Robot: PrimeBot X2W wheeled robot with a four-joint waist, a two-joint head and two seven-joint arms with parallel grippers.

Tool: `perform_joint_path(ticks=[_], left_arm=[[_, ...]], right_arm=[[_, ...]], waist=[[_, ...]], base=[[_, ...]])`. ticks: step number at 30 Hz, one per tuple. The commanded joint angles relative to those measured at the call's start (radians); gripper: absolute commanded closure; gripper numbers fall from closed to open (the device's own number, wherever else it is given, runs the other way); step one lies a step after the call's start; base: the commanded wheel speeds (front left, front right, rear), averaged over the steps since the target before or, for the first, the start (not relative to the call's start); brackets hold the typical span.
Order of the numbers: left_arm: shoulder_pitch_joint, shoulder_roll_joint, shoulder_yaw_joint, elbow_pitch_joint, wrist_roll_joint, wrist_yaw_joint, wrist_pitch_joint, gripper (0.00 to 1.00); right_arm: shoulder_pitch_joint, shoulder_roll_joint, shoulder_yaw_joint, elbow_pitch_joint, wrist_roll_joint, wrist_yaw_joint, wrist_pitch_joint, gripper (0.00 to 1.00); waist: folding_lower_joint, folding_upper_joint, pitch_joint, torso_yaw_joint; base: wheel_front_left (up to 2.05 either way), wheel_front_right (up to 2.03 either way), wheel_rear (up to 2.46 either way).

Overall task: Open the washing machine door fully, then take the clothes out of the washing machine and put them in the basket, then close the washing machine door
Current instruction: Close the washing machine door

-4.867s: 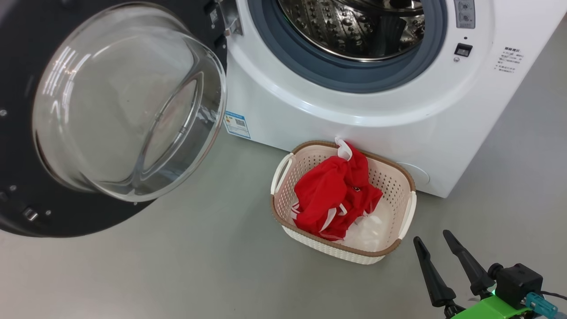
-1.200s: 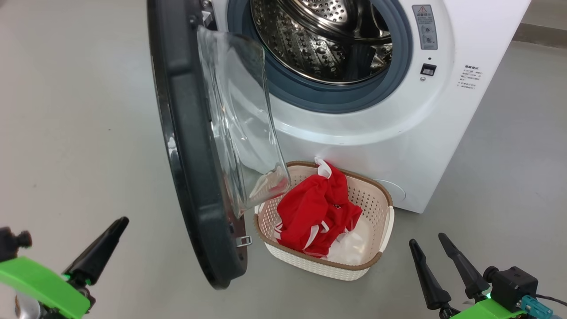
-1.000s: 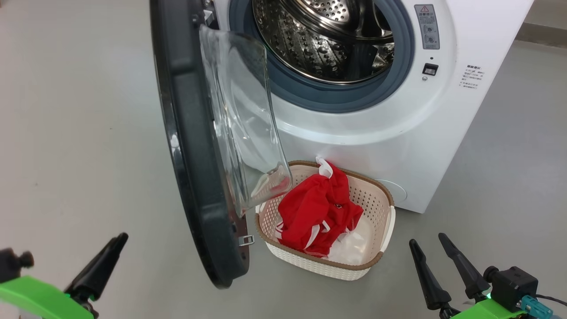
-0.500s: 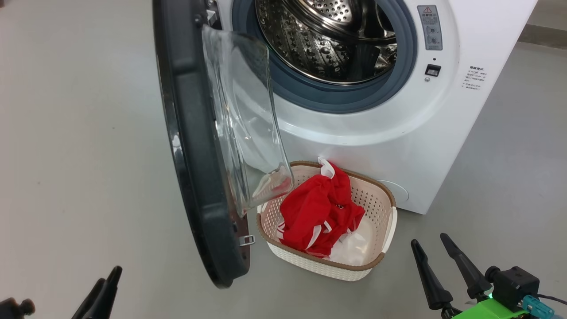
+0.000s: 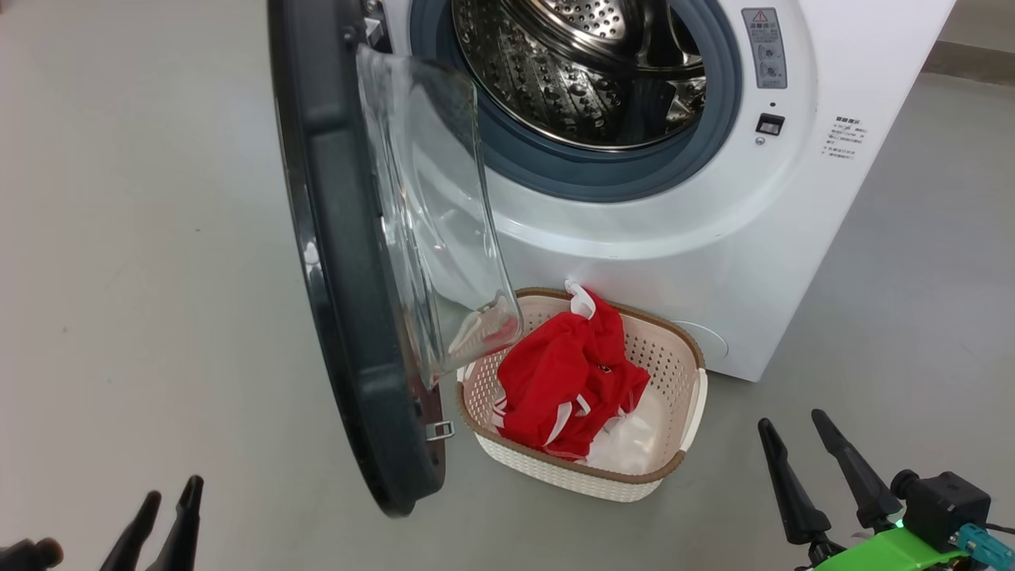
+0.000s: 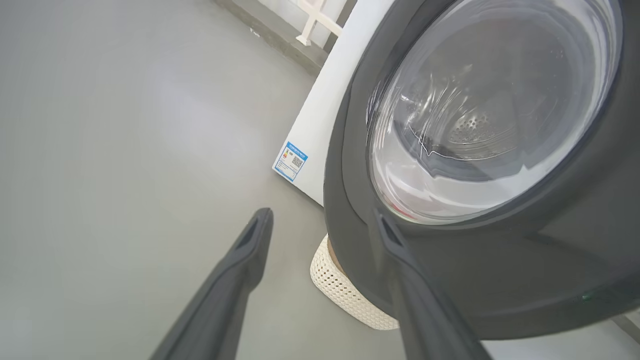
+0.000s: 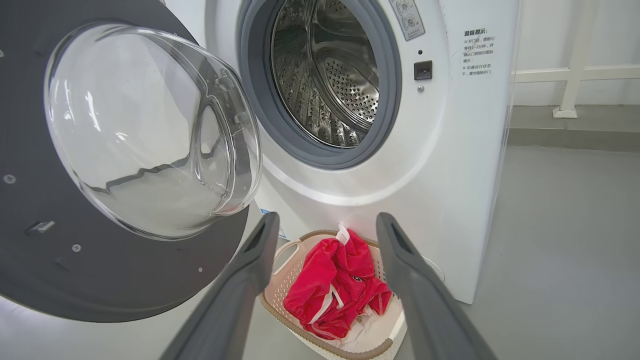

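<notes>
The door (image 5: 341, 277) stands half open, its outer face ahead and to the right of the left tool (image 5: 173, 488), the nearer of the 2. Both it and the right tool (image 5: 790, 418) gape wide, empty. The clothes (image 5: 567, 381) lie in the basket (image 5: 555, 468).

Hard to reach the basket (image 5: 571, 469) from the left with the washing machine door (image 5: 349, 317) hanging over its corner. Plenty of bare floor (image 5: 143, 238) beyond it, drum (image 5: 587, 71) wide open from the right.

smooth grey floor (image 5: 158, 238), white railing (image 7: 575, 75) along pale wall (image 7: 615, 30).
</notes>
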State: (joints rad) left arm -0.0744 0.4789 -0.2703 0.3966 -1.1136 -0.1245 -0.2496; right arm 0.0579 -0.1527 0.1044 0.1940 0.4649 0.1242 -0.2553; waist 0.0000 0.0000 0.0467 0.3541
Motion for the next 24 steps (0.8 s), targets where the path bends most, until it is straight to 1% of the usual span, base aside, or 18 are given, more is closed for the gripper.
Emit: perform_joint_path(ticks=[1, 8, 11, 14, 19, 22, 24], left_arm=[[-0.004, 0.027, 0.056, -0.015, 0.037, -0.006, -0.012, 0.0], [0.048, -0.102, 0.238, -0.074, 0.348, -0.006, -0.012, 0.0], [0.066, -0.148, 0.289, -0.11, 0.482, -0.006, -0.012, 0.0], [0.079, -0.188, 0.33, -0.149, 0.593, -0.006, -0.012, 0.0], [0.098, -0.243, 0.397, -0.219, 0.756, -0.006, -0.012, 0.0], [0.108, -0.274, 0.426, -0.254, 0.822, -0.006, -0.012, 0.0], [0.115, -0.292, 0.435, -0.265, 0.845, -0.006, -0.012, 0.0]], right_arm=[[-0.02, -0.016, 0.015, -0.027, -0.006, 0.007, -0.006, 0.0], [-0.014, -0.017, -0.017, -0.036, -0.009, 0.007, -0.006, 0.0], [-0.011, -0.017, -0.03, -0.042, -0.009, 0.007, -0.006, 0.0], [-0.008, -0.017, -0.04, -0.047, -0.009, 0.007, -0.006, 0.0], [0.002, -0.014, -0.06, -0.056, -0.008, 0.007, -0.006, 0.0], [0.008, -0.011, -0.064, -0.059, -0.007, 0.007, -0.006, 0.0], [0.012, -0.01, -0.066, -0.061, -0.007, 0.007, -0.006, 0.0]], waist=[[0.0, 0.0, 0.001, -0.001], [0.0, 0.0, 0.0, -0.006], [0.0, 0.0, 0.001, -0.006], [0.0, 0.0, 0.001, -0.007], [0.0, 0.0, -0.003, -0.007], [0.0, 0.0, -0.006, -0.008], [0.0, 0.0, -0.007, -0.009]], base=[[0.0, 0.0, 0.0], [0.0, 0.0, 0.0], [0.0, 0.0, 0.0], [0.0, 0.0, 0.0], [0.0, 0.0, 0.0], [0.0, 0.0, 0.0], [0.0, 0.0, 0.0]])
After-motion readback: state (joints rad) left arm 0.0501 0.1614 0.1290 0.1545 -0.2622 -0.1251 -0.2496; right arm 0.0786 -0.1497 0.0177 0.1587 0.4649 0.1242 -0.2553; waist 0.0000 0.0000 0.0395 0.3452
